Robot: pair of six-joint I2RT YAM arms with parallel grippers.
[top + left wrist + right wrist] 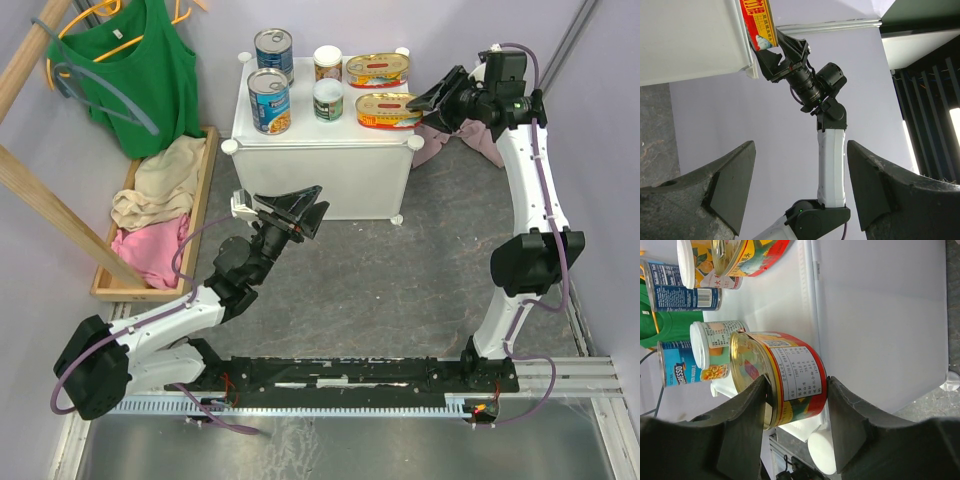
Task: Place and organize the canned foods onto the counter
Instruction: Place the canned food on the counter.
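Six cans stand on the white counter [300,140]. Two tall blue-label cans [273,48] [269,100] are at its left and two small white-topped cans [328,62] [328,99] in the middle. One oval gold tin [377,70] is at the back right. My right gripper [432,100] is shut on the other oval tin [795,380] at the counter's front right edge, one finger on the tin's gold top and the other on its base. My left gripper [305,212] hangs open and holds nothing in front of the counter, about level with its top.
A wooden tray [205,180] of folded clothes lies left of the counter, with a green top [140,70] on a hanger above it. A pink cloth [450,140] lies on the floor under the right wrist. A round knob [822,452] marks the counter's corner beside the held tin.
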